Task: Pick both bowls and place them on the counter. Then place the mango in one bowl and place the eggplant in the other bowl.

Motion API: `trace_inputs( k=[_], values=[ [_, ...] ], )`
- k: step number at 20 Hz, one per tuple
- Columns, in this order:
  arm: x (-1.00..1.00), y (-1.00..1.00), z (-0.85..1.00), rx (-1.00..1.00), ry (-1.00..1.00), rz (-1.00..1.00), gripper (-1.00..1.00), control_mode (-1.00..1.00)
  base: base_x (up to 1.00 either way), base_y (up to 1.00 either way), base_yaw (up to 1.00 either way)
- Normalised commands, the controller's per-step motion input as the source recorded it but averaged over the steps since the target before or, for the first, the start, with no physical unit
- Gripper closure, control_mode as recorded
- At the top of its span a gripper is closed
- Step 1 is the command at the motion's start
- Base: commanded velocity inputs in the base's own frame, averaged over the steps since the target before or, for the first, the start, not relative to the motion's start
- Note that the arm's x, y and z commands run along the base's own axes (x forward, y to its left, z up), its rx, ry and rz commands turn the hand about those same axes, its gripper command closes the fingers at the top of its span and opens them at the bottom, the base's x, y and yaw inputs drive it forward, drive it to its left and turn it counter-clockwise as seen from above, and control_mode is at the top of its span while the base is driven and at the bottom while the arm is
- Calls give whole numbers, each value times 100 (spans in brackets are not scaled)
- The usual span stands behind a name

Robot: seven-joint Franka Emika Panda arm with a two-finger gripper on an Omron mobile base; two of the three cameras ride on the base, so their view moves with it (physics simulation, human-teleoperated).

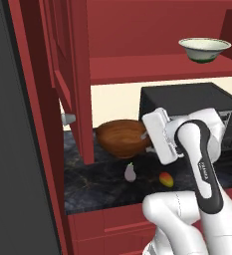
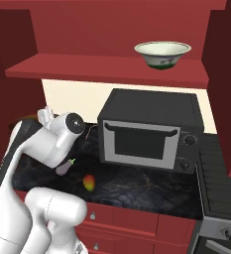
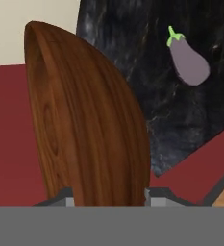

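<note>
A brown wooden bowl (image 1: 121, 138) sits low over the dark counter (image 1: 97, 187), tipped a little, right beside the robot's white hand. The gripper (image 1: 146, 135) touches the bowl's rim (its tips are hard to see). A small grey eggplant (image 1: 130, 172) and a red-yellow mango (image 1: 166, 179) lie on the counter near each other. A white bowl (image 1: 204, 50) rests on the red shelf (image 1: 137, 67) above a black microwave (image 1: 187, 99).
</note>
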Motion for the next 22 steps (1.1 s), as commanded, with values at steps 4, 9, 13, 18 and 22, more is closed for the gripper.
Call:
trace_inputs(
  k=[4, 9, 13, 18, 22],
  values=[
    [49, 14, -38, 0, 0, 0, 100, -100, 0, 0, 0],
    [50, 30, -36, 0, 1, 0, 100, -100, 0, 0, 0],
    [49, 32, -34, 0, 4, 1, 100, -100, 0, 0, 0],
    [52, 22, -42, 0, 11, 5, 100, -100, 0, 0, 0],
    [48, 12, -40, 0, 2, 9, 100, -100, 0, 0, 0]
  ],
)
